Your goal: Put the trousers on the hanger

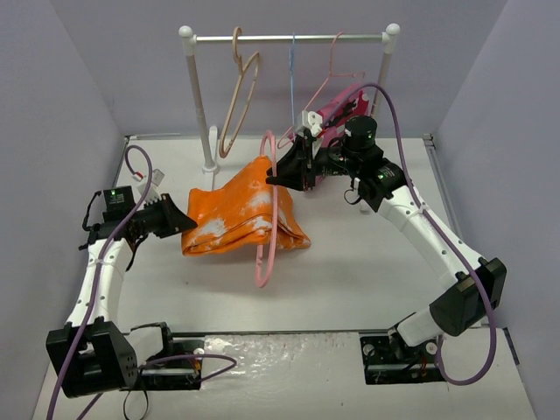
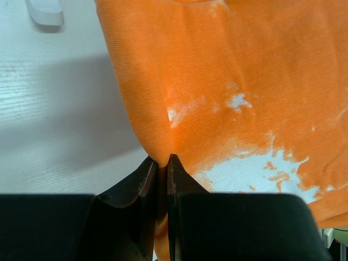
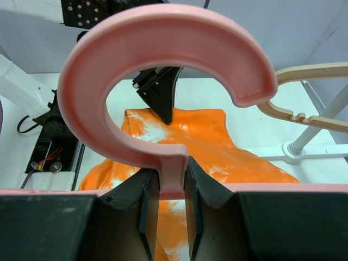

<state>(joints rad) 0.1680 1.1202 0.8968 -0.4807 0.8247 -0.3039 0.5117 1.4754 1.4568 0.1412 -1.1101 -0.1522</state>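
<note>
The orange trousers (image 1: 241, 214) with white blotches are held up over the table's middle left. My left gripper (image 1: 187, 224) is at their left edge. In the left wrist view it (image 2: 163, 161) is shut on a fold of the trousers (image 2: 244, 81). The pink hanger (image 1: 265, 262) stands on edge across the right part of the trousers. My right gripper (image 1: 276, 175) holds it near its top. In the right wrist view that gripper (image 3: 173, 182) is shut on the neck of the hanger (image 3: 163, 32) below the hook, with the trousers (image 3: 217, 147) beneath.
A clothes rack (image 1: 289, 38) stands at the back. On it hang a beige hanger (image 1: 241, 96), a thin light-blue hanger (image 1: 292, 79) and a pink-red garment (image 1: 337, 109). The rack's white foot (image 3: 296, 151) stands beside the trousers. Grey walls close in both sides.
</note>
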